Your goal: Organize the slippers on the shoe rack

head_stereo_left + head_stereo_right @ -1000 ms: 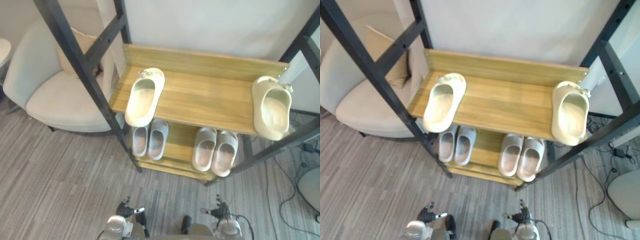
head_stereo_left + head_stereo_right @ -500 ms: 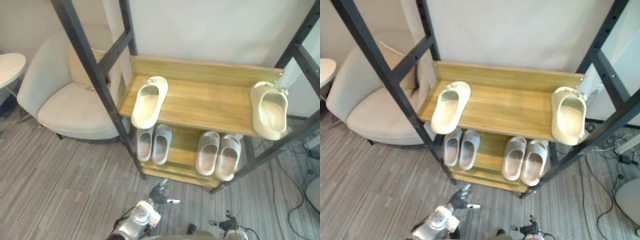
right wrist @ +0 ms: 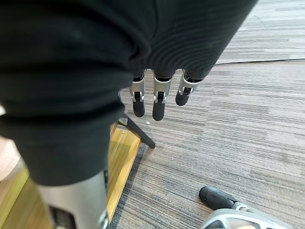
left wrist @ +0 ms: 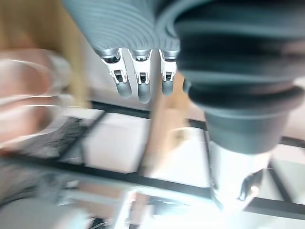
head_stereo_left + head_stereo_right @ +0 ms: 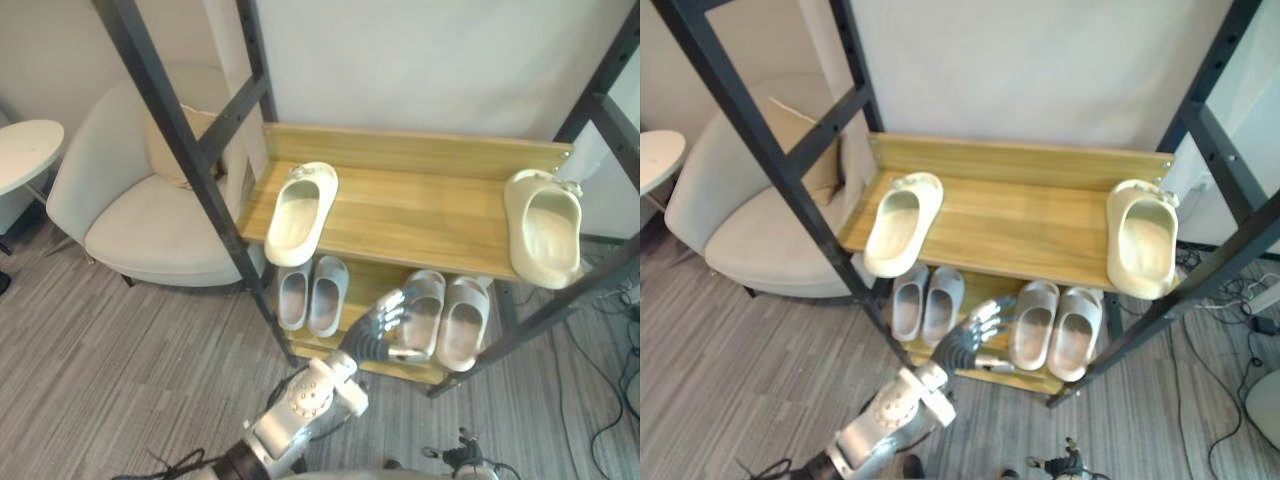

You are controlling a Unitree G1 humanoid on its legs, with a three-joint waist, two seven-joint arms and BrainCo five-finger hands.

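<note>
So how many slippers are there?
6. Left cream slipper and right cream slipper on the top shelf; left grey pair and right grey pair below. Others may hide underneath.

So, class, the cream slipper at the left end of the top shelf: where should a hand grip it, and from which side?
Probably the heel rim of the left cream slipper, coming from the front. Its heel end points toward the robot at the top shelf's front edge, its hollow faces up for a thumb-and-finger pinch, and the black rack post crowds its left side.
</note>
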